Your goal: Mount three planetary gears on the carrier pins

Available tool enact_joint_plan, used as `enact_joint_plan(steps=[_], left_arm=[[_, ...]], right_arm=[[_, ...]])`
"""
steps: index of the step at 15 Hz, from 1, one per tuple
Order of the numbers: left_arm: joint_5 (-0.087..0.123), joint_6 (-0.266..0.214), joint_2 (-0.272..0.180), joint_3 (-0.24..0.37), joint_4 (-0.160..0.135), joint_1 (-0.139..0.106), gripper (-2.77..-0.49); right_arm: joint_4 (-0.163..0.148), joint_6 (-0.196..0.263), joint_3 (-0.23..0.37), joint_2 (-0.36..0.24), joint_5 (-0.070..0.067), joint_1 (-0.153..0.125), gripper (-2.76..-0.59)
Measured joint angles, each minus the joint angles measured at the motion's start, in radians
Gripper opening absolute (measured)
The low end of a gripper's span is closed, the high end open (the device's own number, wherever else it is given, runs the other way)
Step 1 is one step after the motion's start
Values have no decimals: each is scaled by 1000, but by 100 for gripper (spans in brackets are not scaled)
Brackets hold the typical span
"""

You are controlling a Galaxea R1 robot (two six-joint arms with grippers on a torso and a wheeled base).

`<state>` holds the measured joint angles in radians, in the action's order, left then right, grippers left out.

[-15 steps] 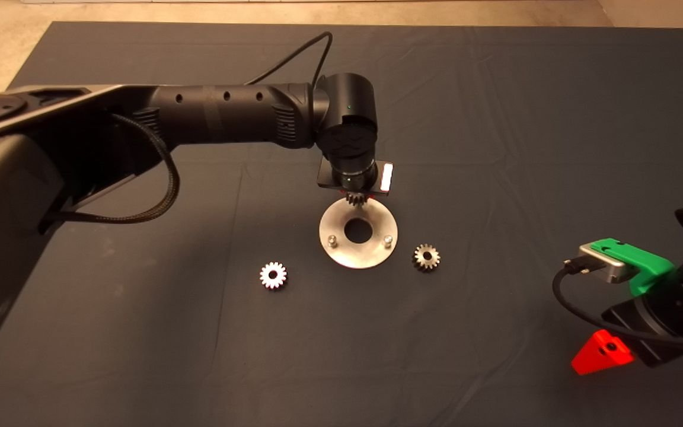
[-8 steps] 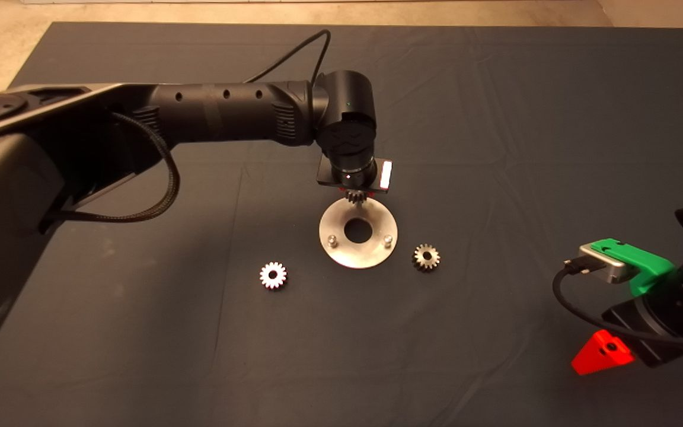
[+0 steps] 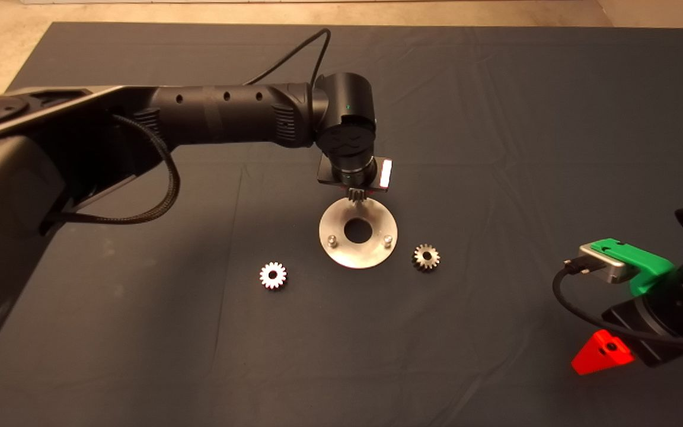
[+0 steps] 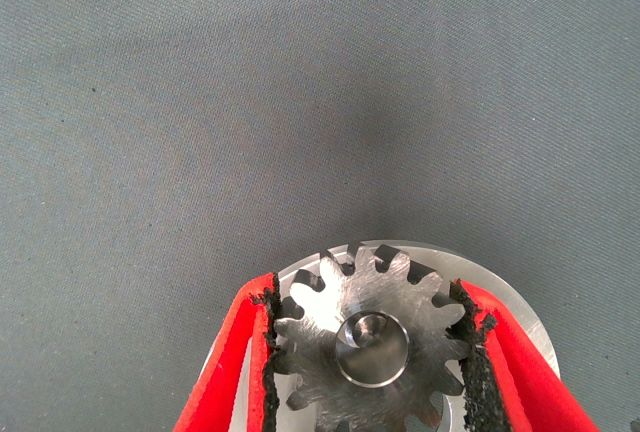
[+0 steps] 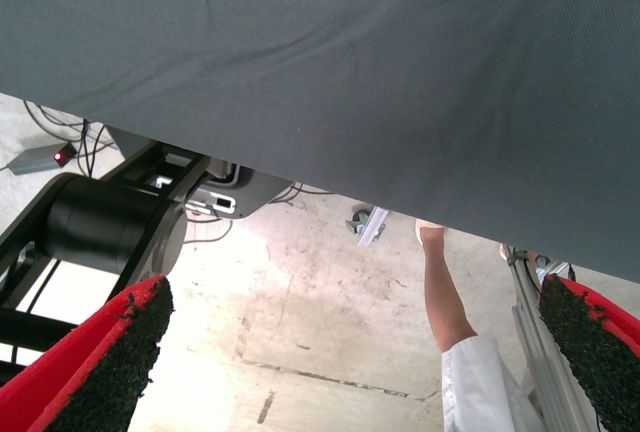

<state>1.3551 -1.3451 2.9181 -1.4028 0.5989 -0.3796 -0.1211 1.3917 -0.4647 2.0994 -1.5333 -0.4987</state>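
Clamping a planetary gear (image 4: 370, 347) between my left gripper's (image 4: 370, 372) pads, I held its bore over a carrier pin (image 4: 366, 331); any tilt risked jamming.

My right gripper (image 5: 350, 362) waited, spread wide.

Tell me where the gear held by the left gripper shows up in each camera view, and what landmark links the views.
Head view: the held gear peeks out under the left wrist, over the far edge of the disc.
Left wrist view: it fills the space between the left gripper fingers, a pin visible through its bore.
Right wrist view: not in it; mat, floor, some equipment and a person's leg.
Shared landmark: the disc, under the gear in both views.
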Motion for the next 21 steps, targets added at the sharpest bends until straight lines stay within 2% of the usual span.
enact_joint_plan(steps=[3, 5, 9, 21], left_arm=[[-14, 0, -17, 11, 5, 3, -237], [-32, 0, -38, 19, 4, 3, -237], [-29, 26, -50, 17, 6, 2, -237], [-13, 25, -51, 29, 8, 1, -238]], right_arm=[[0, 0, 0, 0, 0, 0, -63], [0, 0, 0, 0, -1, 0, -63], [0, 0, 0, 0, 0, 0, -63], [0, 0, 0, 1, 0, 0, -63]])
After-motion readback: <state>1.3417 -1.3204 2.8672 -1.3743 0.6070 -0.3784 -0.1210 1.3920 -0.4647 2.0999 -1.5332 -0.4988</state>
